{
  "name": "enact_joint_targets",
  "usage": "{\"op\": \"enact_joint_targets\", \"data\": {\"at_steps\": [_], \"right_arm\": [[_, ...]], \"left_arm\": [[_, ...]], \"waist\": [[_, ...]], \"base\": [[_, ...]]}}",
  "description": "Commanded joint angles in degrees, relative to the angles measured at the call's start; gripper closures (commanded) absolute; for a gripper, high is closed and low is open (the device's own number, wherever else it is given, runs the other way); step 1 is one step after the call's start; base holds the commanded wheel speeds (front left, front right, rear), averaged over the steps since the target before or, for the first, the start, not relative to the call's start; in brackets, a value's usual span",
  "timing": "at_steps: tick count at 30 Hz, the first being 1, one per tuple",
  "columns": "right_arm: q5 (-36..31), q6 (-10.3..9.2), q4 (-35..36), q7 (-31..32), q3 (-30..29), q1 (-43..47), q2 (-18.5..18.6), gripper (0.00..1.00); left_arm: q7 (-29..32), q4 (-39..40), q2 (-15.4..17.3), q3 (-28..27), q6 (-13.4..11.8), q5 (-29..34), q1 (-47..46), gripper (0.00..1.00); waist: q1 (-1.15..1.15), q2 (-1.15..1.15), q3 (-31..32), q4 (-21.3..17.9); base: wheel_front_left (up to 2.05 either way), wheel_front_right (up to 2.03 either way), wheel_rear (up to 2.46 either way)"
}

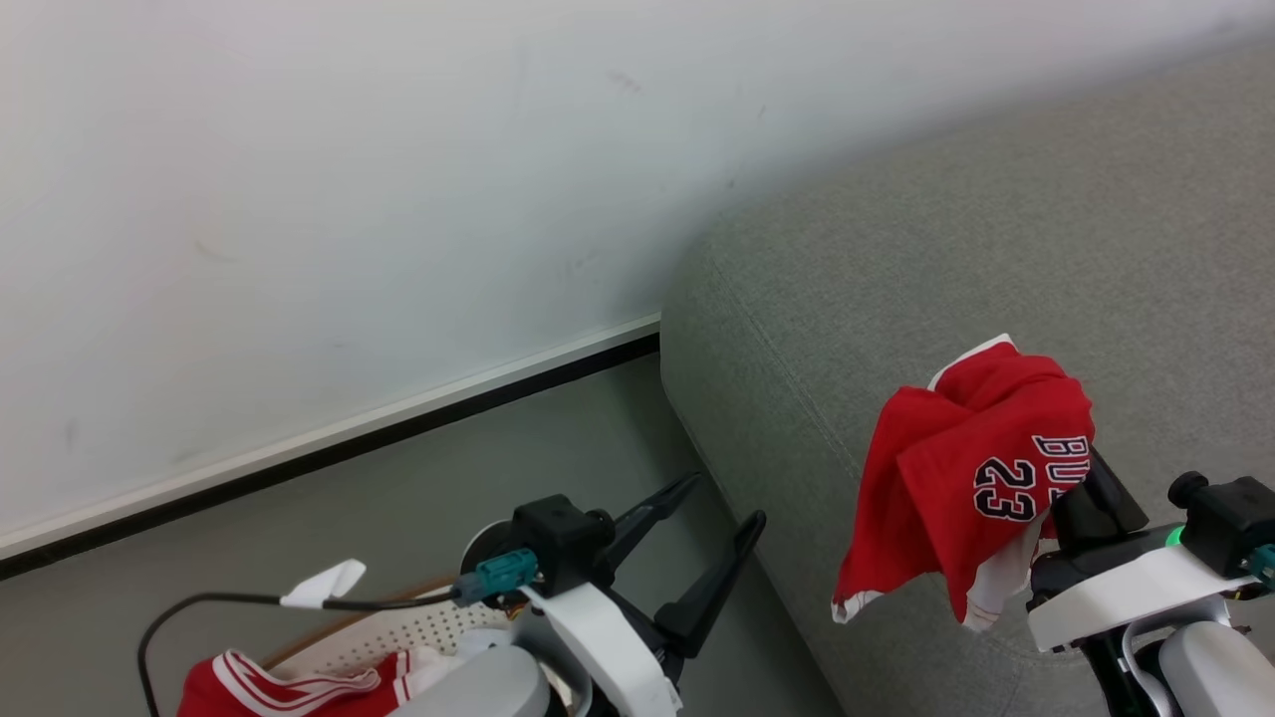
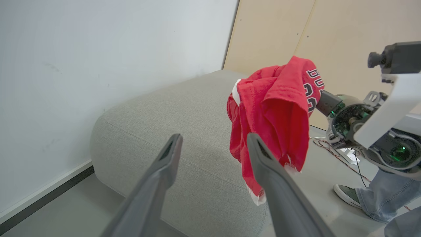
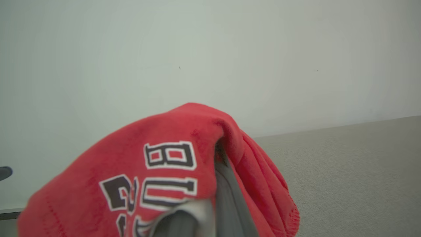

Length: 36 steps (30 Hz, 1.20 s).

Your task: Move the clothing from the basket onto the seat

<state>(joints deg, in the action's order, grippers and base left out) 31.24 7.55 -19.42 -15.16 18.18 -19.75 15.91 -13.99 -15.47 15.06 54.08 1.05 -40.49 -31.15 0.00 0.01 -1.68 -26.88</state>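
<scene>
The right gripper [image 3: 223,192] pinches a red "BULLS 23" basketball garment [image 1: 956,468], which drapes over its fingers above the large grey woven-fabric sofa [image 1: 996,229]. The left gripper [image 1: 725,498], spread and empty, hangs near the cream-white perforated plastic basket [image 1: 398,627].

The jersey [image 1: 971,468] on the right is bright red, its "23" and lettering black with white outlines, its hem edged white. The near-left garment [image 1: 259,687] is red with white stripes, in a cream-white basket [image 1: 418,627] dotted with small holes under a brown rim. The seat [image 1: 896,259] is plain grey woven fabric. The left hand [image 1: 722,500] is black, with a teal plug [image 1: 496,574] behind it. The wall [image 1: 299,179] is off-white, its skirting [image 1: 329,443] white over black; the floor [image 1: 448,468] grey.
</scene>
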Motion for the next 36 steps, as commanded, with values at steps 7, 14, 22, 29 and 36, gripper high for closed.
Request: {"op": "enact_joint_targets", "data": {"at_steps": [7,14,22,29,36], "right_arm": [[-0.5,-0.12,1.2,0.0,-3.4,-0.4,0.9,1.0],[0.4,-0.12,0.0,0.0,-8.1,-5.8,2.5,1.0],[3.2,-0.12,-5.6,0.0,-13.1,-17.0,7.5,1.0],[4.7,-0.12,-12.2,0.0,-15.1,-26.3,13.9,1.0],[6.1,-0.12,-18.7,0.0,-18.4,-33.3,18.0,1.0]], "left_arm": [[-0.4,-0.7,0.2,-0.3,0.4,1.3,-1.8,0.0],[1.5,1.7,1.9,-0.5,-0.4,3.1,-5.5,0.0],[5.5,6.8,5.4,-1.4,-1.1,5.2,-11.2,0.0],[8.0,11.8,9.1,-3.1,-3.0,6.9,-14.5,0.0],[9.2,15.4,11.3,-4.5,-4.5,7.3,-15.7,0.0]], "waist": [[0.0,-0.01,-3.0,0.5],[0.0,-0.01,-10.8,3.9],[0.0,-0.01,-22.9,9.0],[0.0,-0.01,-32.2,12.3],[0.0,-0.01,-37.9,14.4]], "base": [[0.0,0.0,0.0],[0.0,0.0,0.0],[0.0,0.0,0.0],[0.0,0.0,0.0],[0.0,0.0,0.0]]}}
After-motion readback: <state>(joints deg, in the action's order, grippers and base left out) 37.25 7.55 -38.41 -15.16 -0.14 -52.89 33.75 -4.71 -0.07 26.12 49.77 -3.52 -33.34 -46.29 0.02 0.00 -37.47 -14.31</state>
